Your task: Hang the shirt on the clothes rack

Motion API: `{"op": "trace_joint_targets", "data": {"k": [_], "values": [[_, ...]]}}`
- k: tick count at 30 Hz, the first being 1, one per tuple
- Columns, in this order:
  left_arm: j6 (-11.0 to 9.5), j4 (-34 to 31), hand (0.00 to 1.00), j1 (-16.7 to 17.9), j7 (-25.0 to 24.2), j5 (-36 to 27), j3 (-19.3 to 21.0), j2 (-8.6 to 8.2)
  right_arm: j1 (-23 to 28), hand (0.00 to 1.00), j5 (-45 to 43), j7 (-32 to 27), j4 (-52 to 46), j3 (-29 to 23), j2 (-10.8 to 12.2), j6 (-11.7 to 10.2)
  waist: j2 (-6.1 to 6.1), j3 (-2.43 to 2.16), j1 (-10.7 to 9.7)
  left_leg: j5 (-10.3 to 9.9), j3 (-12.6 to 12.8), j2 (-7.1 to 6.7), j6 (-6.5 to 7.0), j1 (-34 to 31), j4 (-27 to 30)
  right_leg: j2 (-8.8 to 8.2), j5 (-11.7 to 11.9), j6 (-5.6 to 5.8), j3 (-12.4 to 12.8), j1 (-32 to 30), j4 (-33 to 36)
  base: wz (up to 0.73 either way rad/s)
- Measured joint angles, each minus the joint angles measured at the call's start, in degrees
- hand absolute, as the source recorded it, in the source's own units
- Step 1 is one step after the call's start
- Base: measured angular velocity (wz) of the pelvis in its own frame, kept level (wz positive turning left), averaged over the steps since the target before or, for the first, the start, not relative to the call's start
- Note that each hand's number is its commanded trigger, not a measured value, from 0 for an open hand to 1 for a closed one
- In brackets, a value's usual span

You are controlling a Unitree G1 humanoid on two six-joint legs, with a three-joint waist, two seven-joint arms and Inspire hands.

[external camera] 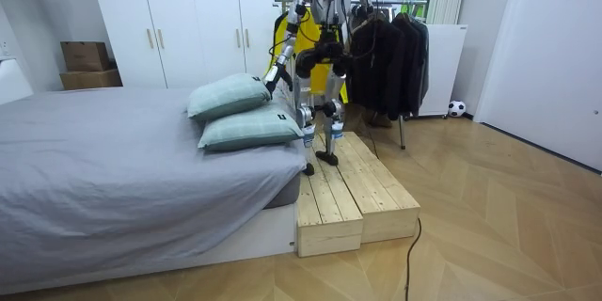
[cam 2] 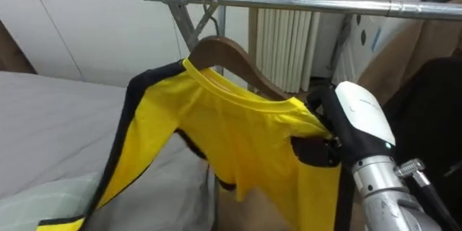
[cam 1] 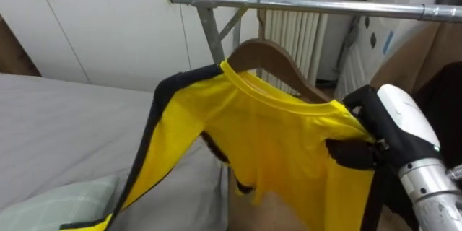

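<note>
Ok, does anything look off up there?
Yes: the wooden hanger slants down toward the right hand, which grips the yellow shirt at its shoulder; bare wood shows above the collar, so the shirt sits askew.

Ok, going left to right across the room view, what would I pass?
In order: brown cardboard boxes → yellow shirt with black trim → dark clothes hanging on the rack → black-and-white ball on the floor. The pale green pillows and wooden platform overlap the shirt, so I left them out.
</note>
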Motion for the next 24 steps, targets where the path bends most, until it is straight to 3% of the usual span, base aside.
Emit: {"op": "trace_joint_targets", "data": {"k": [3,5,6,7,11,24], "values": [[0.0,0.44,0.0,0.05,-0.99,-1.22,-1.03,-0.03,0.4,1.0,-0.49,0.55,0.0,0.04,1.4,0.1,-0.13,-0.06,0.74,-1.13,3.28,-0.01,1.44,0.52,0.11,-0.69,1.52,-1.14,-0.73,-0.4,-0.66,-0.42],[-0.1,1.04,0.0,0.07,-1.2,-1.94,-1.81,-0.04,0.41,1.0,-0.31,0.58,0.0,0.17,1.72,0.09,-0.43,-0.08,3.08,-1.87,5.95,0.0,1.7,1.45,0.0,-2.42,1.86,-1.33,-7.58,-1.06,-1.03,-0.73],[-0.4,2.84,0.0,-0.02,-1.55,-2.19,-2.04,-0.07,0.37,1.0,-0.6,0.78,0.0,0.32,2.48,0.04,-0.46,-0.09,4.61,-2.69,7.93,0.01,1.75,2.49,0.09,-3.44,1.83,-1.84,-12.51,-1.01,-1.25,-0.78],[-0.59,4.29,0.0,-0.06,-1.93,-2.18,-2.08,-0.07,0.37,1.0,-0.92,1.04,-0.03,0.33,3.08,-0.05,-0.35,-0.05,4.6,-3.35,8.73,0.12,1.91,2.86,0.49,-3.93,1.65,-2.06,-14.29,-0.34,-1.97,-0.53],[-0.63,4.79,0.0,-0.06,-2.4,-2.17,-2.01,-0.06,0.36,1.0,0.1,1.63,0.11,0.32,3.74,-0.02,-0.3,0.03,3.81,-3.84,8.57,0.15,2.13,3.04,0.44,-3.8,1.92,-1.67,-14.1,1.11,-3.36,-0.02],[-0.72,4.75,0.0,0.02,-2.64,-1.66,-1.41,0.01,-0.13,1.0,3.67,2.34,0.23,0.26,4.34,-0.07,-0.7,0.23,4.47,-3.99,7.81,0.17,2.02,3.85,-0.7,-3.41,2.06,-1.47,-14.36,2.41,-5.13,0.02]]}}
